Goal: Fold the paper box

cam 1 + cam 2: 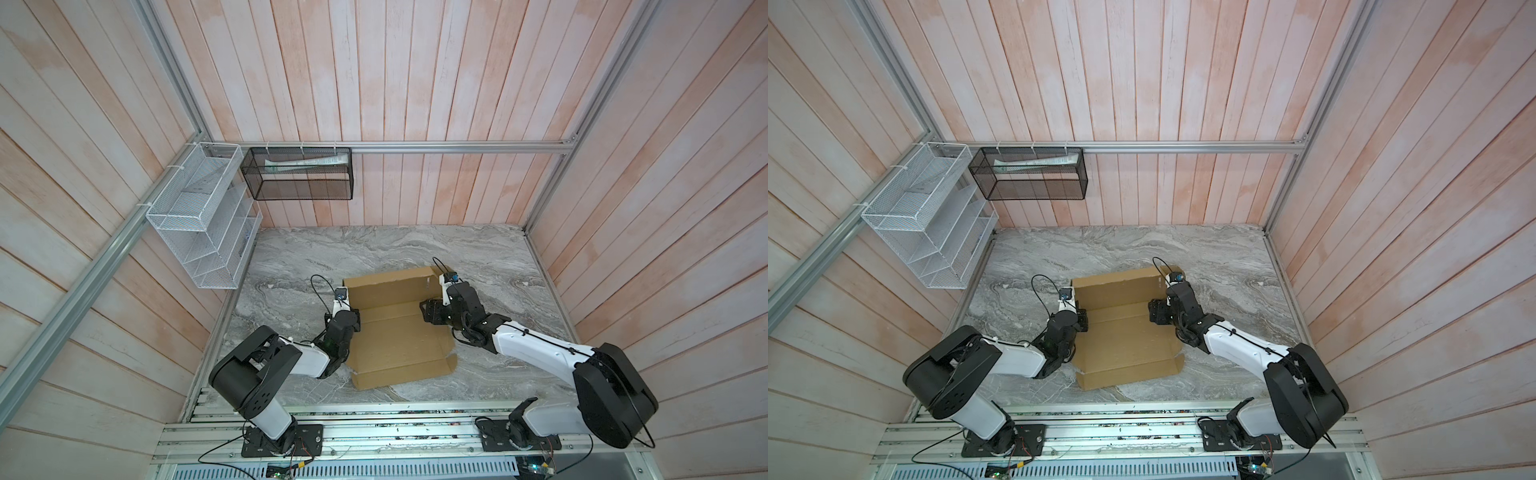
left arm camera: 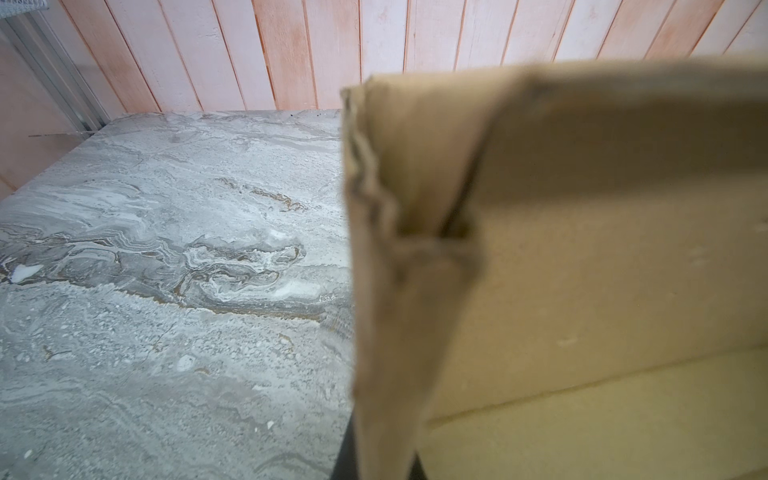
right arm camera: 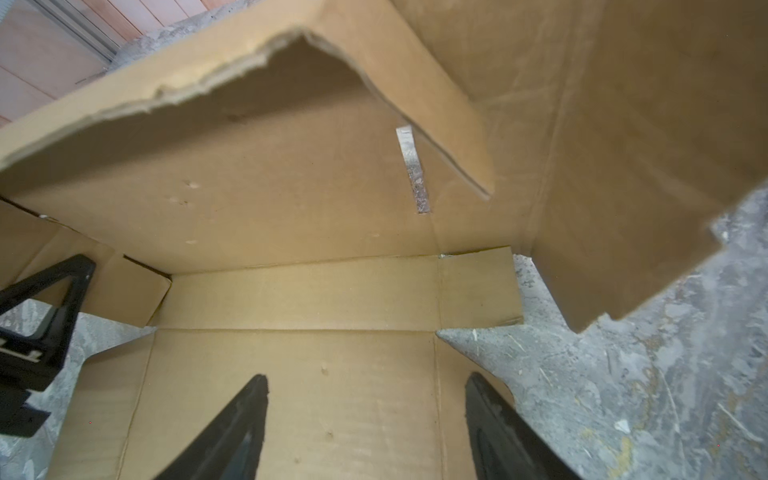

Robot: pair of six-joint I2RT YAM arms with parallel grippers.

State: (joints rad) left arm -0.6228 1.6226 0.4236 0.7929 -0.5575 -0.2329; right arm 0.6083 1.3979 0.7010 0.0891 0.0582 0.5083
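Where left gripper (image 1: 356,318) pinches paper box (image 1: 397,347), fingertips hidden

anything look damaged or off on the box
Yes. The paper box is worn: in the right wrist view one raised flap has a ragged, torn edge, and in the left wrist view its upright edge looks crumpled.
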